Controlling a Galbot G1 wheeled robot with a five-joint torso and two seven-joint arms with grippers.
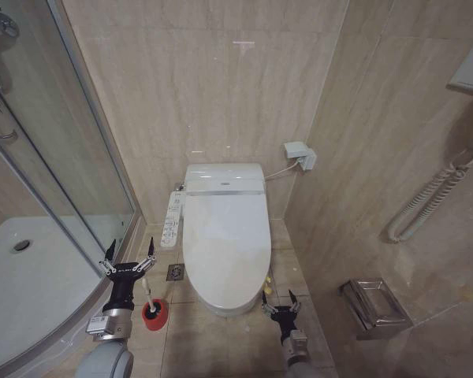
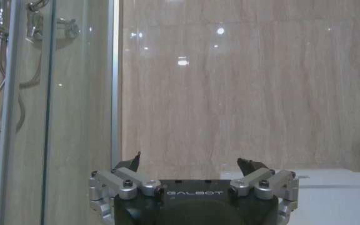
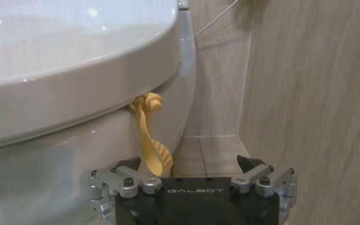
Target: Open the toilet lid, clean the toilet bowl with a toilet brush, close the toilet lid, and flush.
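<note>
Toilet lid [image 1: 225, 228]: glossy, smooth white plastic. Yellow strap [image 3: 150, 140]: ribbed, rubbery-looking. Wall tiles [image 1: 205, 79]: polished beige stone look. Grippers: matt black bodies, bare metal links.

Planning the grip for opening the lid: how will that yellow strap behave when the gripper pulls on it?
The yellow strap hangs limp from the toilet lid edge, so it is probably floppy and will swing before it tightens. Its ribbed surface may help grip. The right gripper sits open just beneath it.
</note>
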